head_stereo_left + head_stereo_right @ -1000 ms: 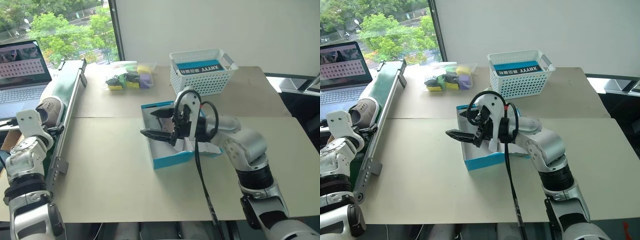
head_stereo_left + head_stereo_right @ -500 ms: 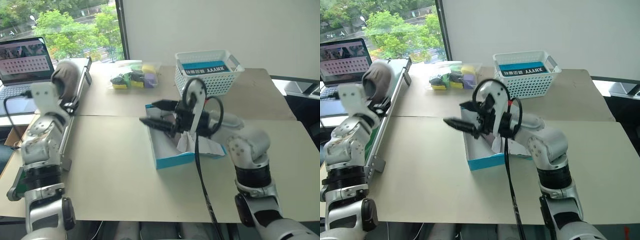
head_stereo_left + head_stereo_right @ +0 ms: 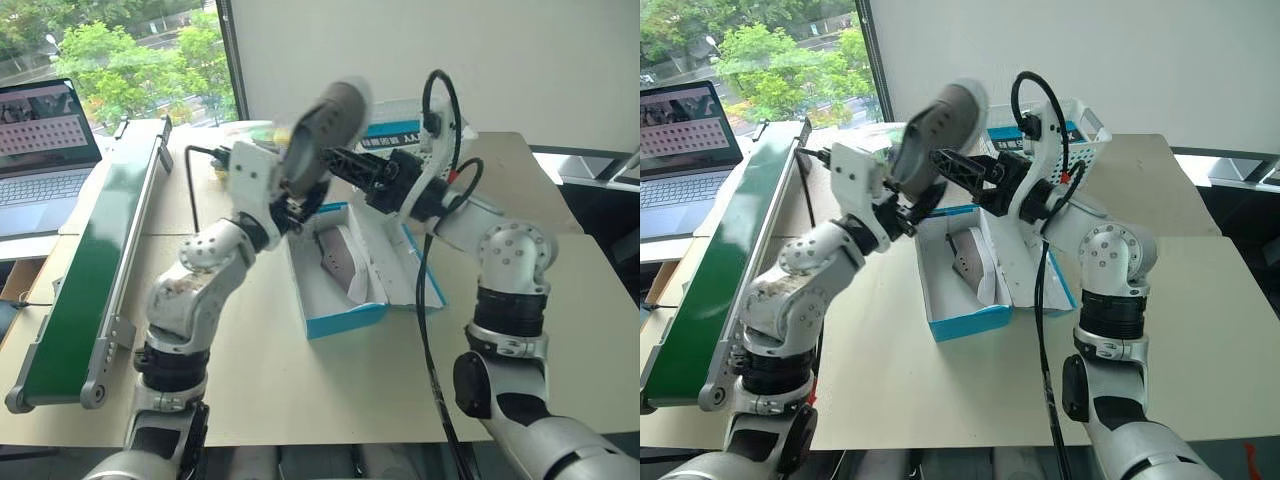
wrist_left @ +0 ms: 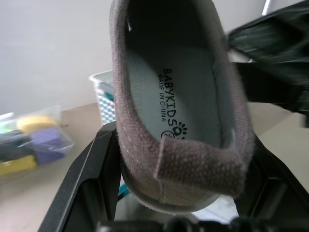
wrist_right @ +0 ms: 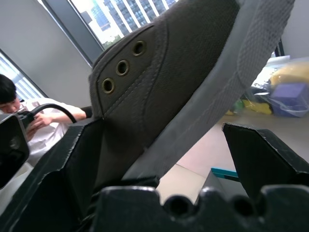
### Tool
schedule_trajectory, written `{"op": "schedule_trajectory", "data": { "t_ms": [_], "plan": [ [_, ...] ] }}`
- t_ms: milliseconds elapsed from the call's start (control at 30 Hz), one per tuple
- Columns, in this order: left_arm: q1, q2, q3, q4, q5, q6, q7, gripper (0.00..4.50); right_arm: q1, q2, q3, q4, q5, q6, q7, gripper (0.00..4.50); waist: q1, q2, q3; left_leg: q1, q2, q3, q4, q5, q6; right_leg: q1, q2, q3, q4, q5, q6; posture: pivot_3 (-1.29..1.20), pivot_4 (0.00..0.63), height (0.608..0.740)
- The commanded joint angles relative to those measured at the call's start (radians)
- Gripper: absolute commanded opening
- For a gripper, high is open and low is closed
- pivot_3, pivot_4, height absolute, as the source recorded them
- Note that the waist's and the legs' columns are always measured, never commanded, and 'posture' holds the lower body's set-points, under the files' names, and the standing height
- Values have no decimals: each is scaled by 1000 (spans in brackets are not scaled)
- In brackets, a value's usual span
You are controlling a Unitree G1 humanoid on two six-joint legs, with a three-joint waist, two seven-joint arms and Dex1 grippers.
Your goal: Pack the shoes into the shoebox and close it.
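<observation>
My left gripper (image 3: 298, 200) is shut on the heel of a grey shoe (image 3: 325, 130) and holds it up in the air, toe raised, above the shoebox. In the left wrist view the shoe's (image 4: 178, 111) printed insole faces the camera. My right gripper (image 3: 345, 165) reaches in from the right, open, and the shoe (image 5: 159, 82) sits between its fingers (image 5: 265, 154). The turquoise shoebox (image 3: 345, 320) lies open on the table, its lid (image 3: 415, 275) folded out to the right. A second grey shoe (image 3: 338, 258) lies inside it.
A white lattice basket (image 3: 1085, 125) stands behind the arms. A green conveyor (image 3: 90, 250) runs along the table's left side, with a laptop (image 3: 45, 140) beyond it. A bag of coloured items (image 3: 235, 135) lies at the back. A person (image 5: 19, 111) sits off to the left.
My left arm has swung right and up from the conveyor, carrying the shoe over to the shoebox. My right gripper has risen a little and turned to meet the shoe.
</observation>
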Motion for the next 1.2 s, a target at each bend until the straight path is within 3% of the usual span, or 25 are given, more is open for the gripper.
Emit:
{"op": "schedule_trajectory", "data": {
  "t_ms": [33,167,300,400,433,467,533,567,733,867,967,1033,1200],
  "plan": [
    [-16,-24,0,-105,-39,36,16,2550,-35,3,-30,23,5,-46,-5,4500,0,0,0,0,0,0,0,0,0,0,0,0,-1,0,0,0,150,740],
    [-2,-33,2,-138,-58,78,24,2550,-54,12,-67,68,10,-72,-18,4500,1,0,0,0,0,0,0,0,0,0,0,0,-1,0,0,0,150,740],
    [44,-11,-13,-154,-55,119,24,2546,-69,18,-88,86,15,-95,-29,3184,0,0,0,1,0,0,0,0,0,0,0,0,-1,0,0,0,150,740],
    [58,-9,52,-128,-87,158,28,2546,-70,17,-80,71,27,-89,-29,2231,3,0,0,0,0,0,0,0,0,0,0,0,-1,0,0,0,150,740],
    [60,-4,71,-122,-100,172,25,3466,-70,17,-78,64,32,-85,-29,1928,3,0,0,0,0,0,0,0,0,0,0,0,-1,0,0,0,150,740],
    [61,6,82,-119,-108,179,19,3623,-69,19,-76,61,36,-84,-31,1571,3,0,0,0,0,0,0,0,0,0,0,0,-1,0,0,0,150,740],
    [62,24,87,-121,-116,187,10,4471,-69,20,-74,59,39,-85,-36,825,2,1,0,0,0,0,0,0,0,0,0,0,-1,0,0,0,150,740],
    [61,34,101,-119,-128,200,6,4500,-69,21,-74,57,42,-84,-39,500,2,1,0,0,0,0,0,0,0,0,0,0,-1,0,0,0,150,740],
    [61,171,190,-70,-169,244,-76,4500,-73,10,-66,50,37,-71,-46,386,-1,1,0,1,0,0,0,0,0,0,0,0,-2,0,0,0,150,740],
    [77,363,129,10,-90,192,-183,4500,-104,-49,7,77,-55,9,-120,386,0,3,2,1,0,0,0,0,0,0,1,0,-2,0,0,0,150,740],
    [96,491,31,112,48,107,-210,4500,-121,-135,179,56,-130,114,-72,385,2,3,2,1,0,0,-1,0,0,0,0,0,-3,0,0,0,150,740],
    [110,521,2,150,102,46,-216,4500,-133,-160,237,39,-141,143,-26,385,1,3,2,1,0,0,-1,0,0,0,1,0,-4,0,0,0,150,740],
    [78,475,35,210,129,-18,-198,4500,-133,-185,365,66,-206,162,52,385,4,3,2,-2,0,0,-2,0,0,-2,0,0,-5,0,0,0,150,740]
  ]
}}
